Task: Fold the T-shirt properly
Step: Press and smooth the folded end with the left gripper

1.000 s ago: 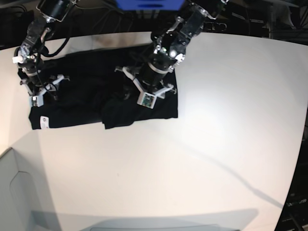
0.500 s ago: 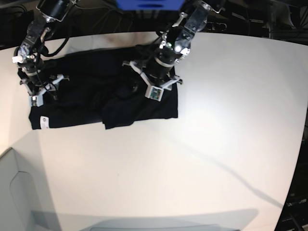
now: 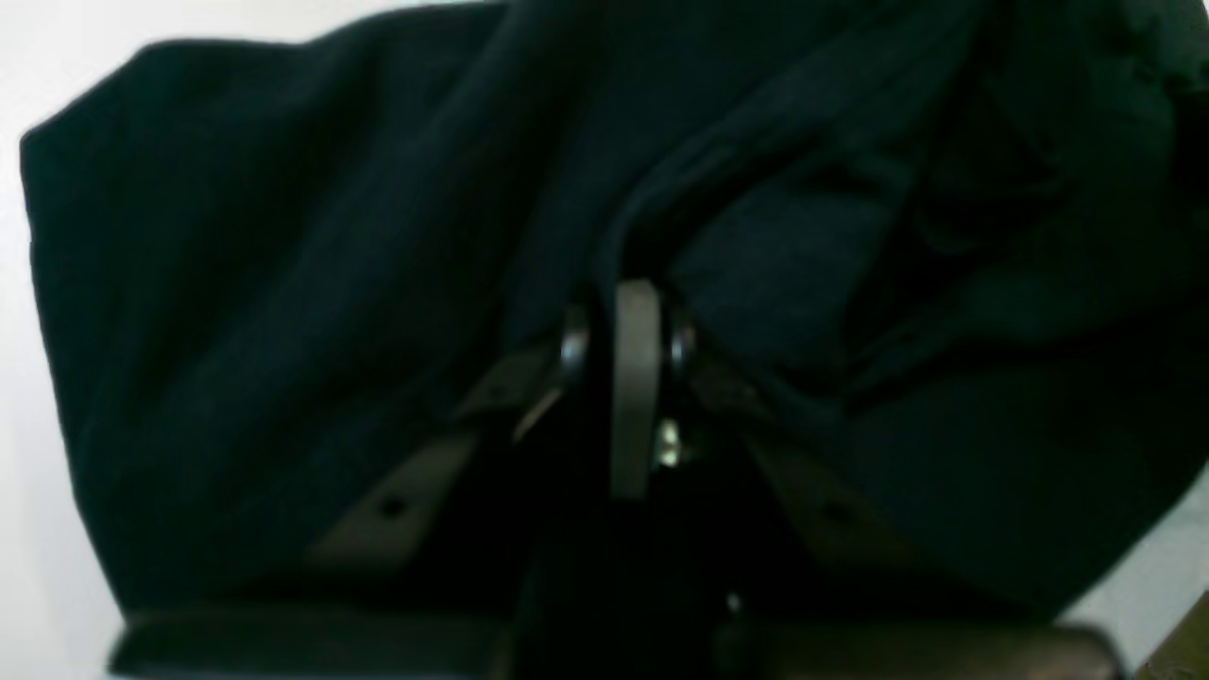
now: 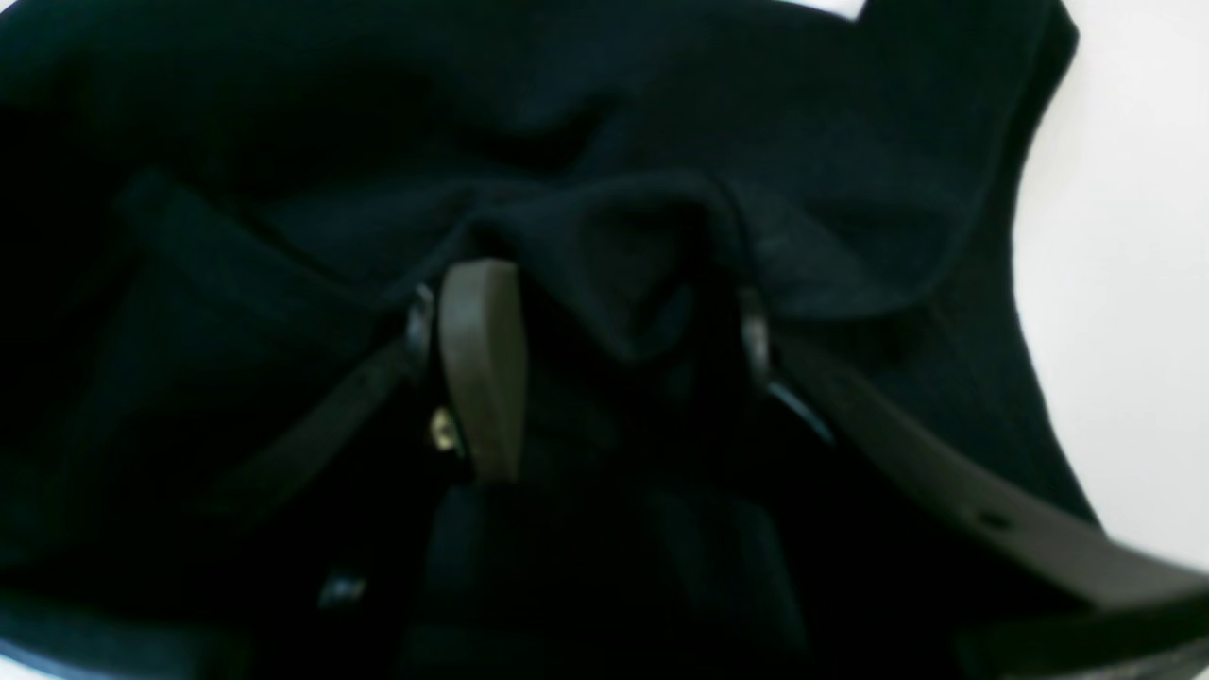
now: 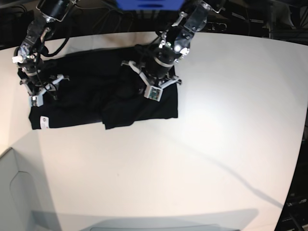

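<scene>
1. Black cloth T-shirt: lies rumpled and partly doubled over in the upper left of the base view, on a white table; small white tag showing at its lower left corner.
2. Step in hand, as judged: left arm gathering cloth while the right arm stays still, ahead of a fold.
3. Left gripper: jaws closed together, a ridge of black cloth pinched at the tips, centre of its wrist view.
4. Right gripper: jaws standing wide, a hump of cloth bunched between them; no firm grip visible.
5. Next move, as judged: left jaws open and let go of the ridge, then the right jaws close.
</scene>
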You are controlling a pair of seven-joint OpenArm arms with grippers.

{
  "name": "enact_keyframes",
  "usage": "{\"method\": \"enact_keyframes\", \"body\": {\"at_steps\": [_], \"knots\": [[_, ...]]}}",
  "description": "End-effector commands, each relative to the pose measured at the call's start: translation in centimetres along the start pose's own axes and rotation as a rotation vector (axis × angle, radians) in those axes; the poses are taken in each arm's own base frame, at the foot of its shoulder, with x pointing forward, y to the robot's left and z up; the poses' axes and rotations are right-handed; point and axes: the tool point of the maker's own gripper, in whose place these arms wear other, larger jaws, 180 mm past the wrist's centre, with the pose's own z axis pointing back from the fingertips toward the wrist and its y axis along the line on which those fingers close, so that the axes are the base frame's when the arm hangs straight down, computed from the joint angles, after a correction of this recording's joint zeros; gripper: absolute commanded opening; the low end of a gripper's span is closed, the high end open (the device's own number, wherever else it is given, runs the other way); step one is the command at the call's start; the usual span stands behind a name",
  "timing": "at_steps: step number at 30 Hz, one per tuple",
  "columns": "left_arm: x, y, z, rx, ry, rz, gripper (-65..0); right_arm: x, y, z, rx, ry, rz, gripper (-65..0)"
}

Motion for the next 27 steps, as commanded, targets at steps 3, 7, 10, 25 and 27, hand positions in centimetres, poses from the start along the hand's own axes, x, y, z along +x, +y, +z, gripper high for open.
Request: {"method": "enact_keyframes", "body": {"at_steps": [3,7,10,25,27], "knots": [[3.2,-3.4,1.3,-0.097,-0.106,-0.033,-65.0,1.7,-0.2,0.2,0.001,-0.052,0.015,-36.5],[3.4,-6.7,2.5,-0.2,-0.122,-0.106,-65.0,1.8,-0.2,0.2,0.001,-0.054,0.015,-36.5],[2.7,-9.2,3.0,-0.28,-0.112,-0.179,-65.0,1.8,-0.2,0.2,0.001,-0.054,0.015,-36.5],[1.8,-14.0,4.1,-0.446,-0.116,-0.353,-65.0,1.7,-0.3,0.3,-0.002,-0.053,0.018,-36.5],[1.8,-14.1,4.2,-0.452,-0.118,-0.361,-65.0,1.7,-0.3,0.3,-0.002,-0.053,0.018,-36.5]]}}
